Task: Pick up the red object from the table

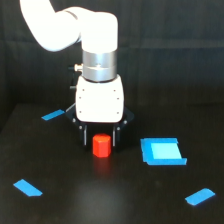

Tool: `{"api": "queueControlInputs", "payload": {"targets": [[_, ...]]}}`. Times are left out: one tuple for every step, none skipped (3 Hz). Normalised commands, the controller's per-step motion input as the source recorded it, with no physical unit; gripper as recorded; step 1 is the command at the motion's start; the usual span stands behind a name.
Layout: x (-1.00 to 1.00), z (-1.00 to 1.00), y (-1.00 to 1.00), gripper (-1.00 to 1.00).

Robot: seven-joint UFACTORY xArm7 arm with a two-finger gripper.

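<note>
Nearest you, a blue strip (200, 196) and another blue strip (27, 188) lie flat on the table (110, 205). Further back, the red object (101, 145) sits between the gripper (101, 137) fingers; you can't tell whether they're clamped. A blue square (161, 151) lies on the exterior view's right.

A: Cropped stuff?
B: White arm (65, 27) runs off the top edge, base never shown. Table (100, 200) is cut by the bottom and both side edges.
A: Gripper (100, 137)?
B: Black fingers blend into the dark table, tips on either side of the red object (101, 145). Can't tell contact.
A: Red object's back face?
B: Hidden. Frame's soft, edges blurry.
</note>
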Motion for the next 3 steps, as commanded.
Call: {"api": "queueControlInputs", "payload": {"targets": [[-0.11,-0.24,0.03,-0.95],[-0.03,-0.2,0.1,-0.97],[0.05,-0.31,0.06,-1.0]]}}
